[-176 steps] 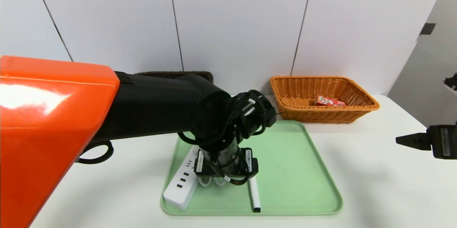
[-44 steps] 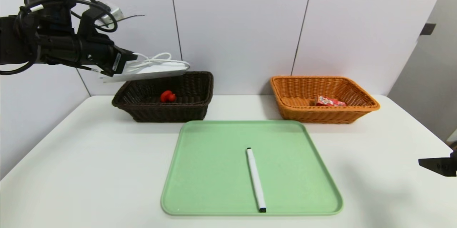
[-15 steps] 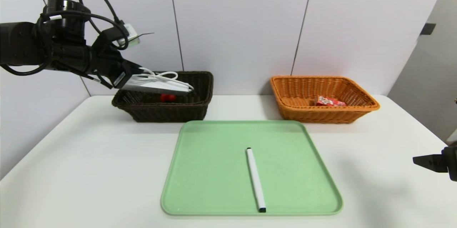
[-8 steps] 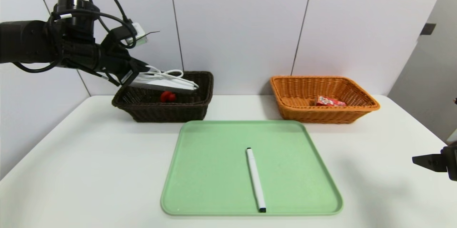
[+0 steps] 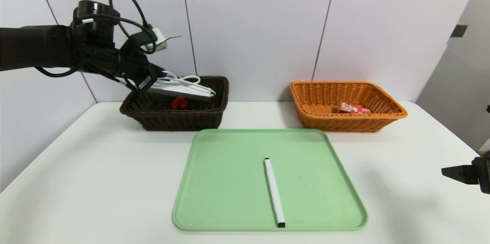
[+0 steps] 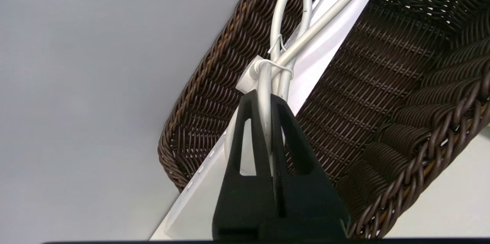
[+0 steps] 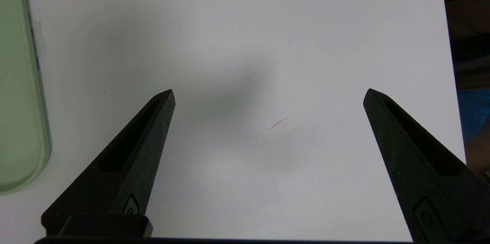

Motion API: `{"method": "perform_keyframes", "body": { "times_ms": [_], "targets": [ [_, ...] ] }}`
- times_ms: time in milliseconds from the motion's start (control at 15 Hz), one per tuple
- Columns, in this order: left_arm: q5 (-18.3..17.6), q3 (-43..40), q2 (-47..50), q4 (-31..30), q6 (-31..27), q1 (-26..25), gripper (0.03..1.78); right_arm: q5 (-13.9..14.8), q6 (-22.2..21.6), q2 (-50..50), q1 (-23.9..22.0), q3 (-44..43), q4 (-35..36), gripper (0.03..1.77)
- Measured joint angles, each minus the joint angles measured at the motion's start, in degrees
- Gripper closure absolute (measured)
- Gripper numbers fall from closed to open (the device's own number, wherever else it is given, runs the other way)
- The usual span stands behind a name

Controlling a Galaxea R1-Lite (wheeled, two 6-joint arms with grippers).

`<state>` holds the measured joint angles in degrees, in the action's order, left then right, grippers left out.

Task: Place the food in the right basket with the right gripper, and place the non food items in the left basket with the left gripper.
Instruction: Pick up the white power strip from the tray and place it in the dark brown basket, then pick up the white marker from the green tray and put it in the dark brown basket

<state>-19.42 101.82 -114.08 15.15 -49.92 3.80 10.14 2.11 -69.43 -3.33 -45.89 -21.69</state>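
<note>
Strip [image 5: 182, 90] and cord hang from the left gripper [image 5: 147, 81], whose fingers are pressed together on a loop of the white cord [image 6: 285, 51], not on the body. Judged from that hold, the rigid plastic bar is free to swing and twist under the pinch; the cord is round, smooth and springy, so it could slide through. The bar sits tilted over the dark basket [image 5: 153, 116], its far end low inside toward 3 o'clock of the gripper, near the far wall. It looks long against the basket's inside, so it will probably want to go in along the length or lean on a wall. A small red object [image 5: 179, 103] already lies on the basket floor under the strip.

The marker [image 5: 274, 192] lies on the green tray [image 5: 214, 183], slightly right of centre, black tip toward 6 o'clock. It looks light, stiff and round, likely to roll; a pinch across the barrel near the middle seems the best hold.

The red pouch [image 5: 353, 108] rests in the tan basket [image 5: 306, 98], at about 2 o'clock from the tray. The dark basket is at about 11 o'clock.

The right gripper [image 7: 268, 98] hovers parked over bare table at about 4 o'clock of the tray, fingers spread wide, nothing between them.

The table [image 5: 95, 183] is white and smooth, backed by a pale panelled wall, with open room around the tray.
</note>
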Motion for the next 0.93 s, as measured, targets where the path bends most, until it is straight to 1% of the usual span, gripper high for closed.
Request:
{"method": "perform_keyframes", "body": {
  "times_ms": [67,133,267,333,467,733,867,933],
  "targets": [
    [0.1,0.1,-0.2,0.0,0.0,0.1,1.73,0.0,0.0,-0.1,0.0,0.0,0.0,0.1],
    [0.5,0.1,-0.4,-0.2,0.0,0.1,1.53,0.0,0.0,-0.2,0.0,0.0,0.1,0.1],
    [1.1,0.1,-0.5,-0.3,0.0,0.2,1.22,0.0,0.0,-0.3,0.0,0.0,0.1,0.1],
    [1.1,0.1,-0.6,-0.3,0.0,0.2,1.07,0.0,0.0,-0.4,0.0,0.0,0.1,0.1],
    [1.1,0.1,-0.6,-0.3,0.1,0.3,0.85,-0.1,0.0,-0.5,0.0,0.0,0.1,0.1],
    [1.2,0.5,-0.6,-0.6,0.3,0.6,0.55,-0.1,0.0,-0.4,0.0,0.2,0.1,0.1],
    [1.2,2.5,-0.8,-0.9,1.0,0.9,0.45,-0.1,0.0,-0.4,0.0,0.2,0.1,0.1],
    [0.9,3.8,-0.9,-0.9,2.4,1.2,0.41,-0.2,0.0,-0.4,0.0,0.2,0.1,0.1]
  ]
}}
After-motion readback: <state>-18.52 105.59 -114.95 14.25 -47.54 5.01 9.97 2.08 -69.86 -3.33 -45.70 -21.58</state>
